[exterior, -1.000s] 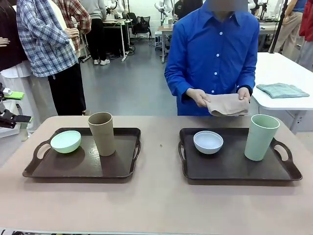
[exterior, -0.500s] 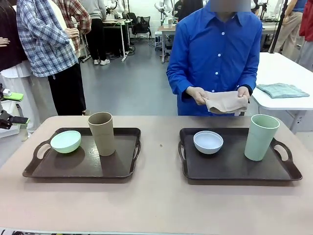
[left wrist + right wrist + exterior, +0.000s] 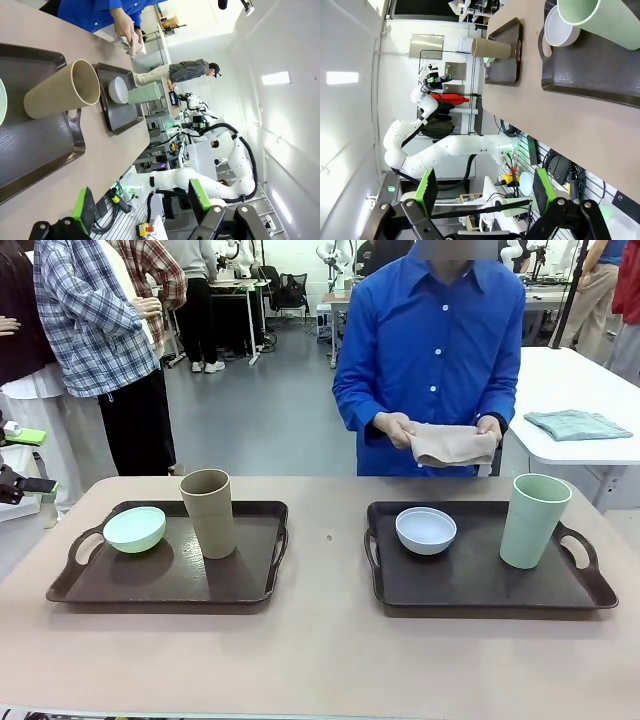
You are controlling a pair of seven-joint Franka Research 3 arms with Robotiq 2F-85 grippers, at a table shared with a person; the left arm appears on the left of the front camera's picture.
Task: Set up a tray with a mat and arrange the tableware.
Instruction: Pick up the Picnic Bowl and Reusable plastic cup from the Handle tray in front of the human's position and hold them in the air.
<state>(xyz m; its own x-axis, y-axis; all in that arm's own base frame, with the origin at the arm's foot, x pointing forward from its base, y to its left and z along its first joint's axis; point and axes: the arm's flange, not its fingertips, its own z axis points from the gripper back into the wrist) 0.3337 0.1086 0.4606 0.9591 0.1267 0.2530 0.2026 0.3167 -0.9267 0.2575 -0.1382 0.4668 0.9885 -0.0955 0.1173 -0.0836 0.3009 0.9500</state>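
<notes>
Ahead of the left jaws, wide open and empty, the tan cup (image 3: 60,97) and mint bowl (image 3: 134,529) sit on a tray (image 3: 35,150). Right jaws, open and empty too, face the white bowl (image 3: 561,27) and green cup (image 3: 600,17).

Left tray (image 3: 120,580) — mint bowl (image 3: 134,529), tan cup (image 3: 209,513); right tray (image 3: 470,585) — white bowl (image 3: 426,530), green cup (image 3: 534,520); person (image 3: 435,350) holds cloth (image 3: 452,445).

My left fingers (image 3: 83,211) stand spread wide, green pads facing across an empty gap, gripping nothing. My right fingers (image 3: 427,186) are parted just as wide, also bare. Both wrists are rolled sideways. Beyond the left fingers my white right arm (image 3: 175,177) shows, elbow bent; beyond the right, my left arm (image 3: 455,146), likewise folded.
</notes>
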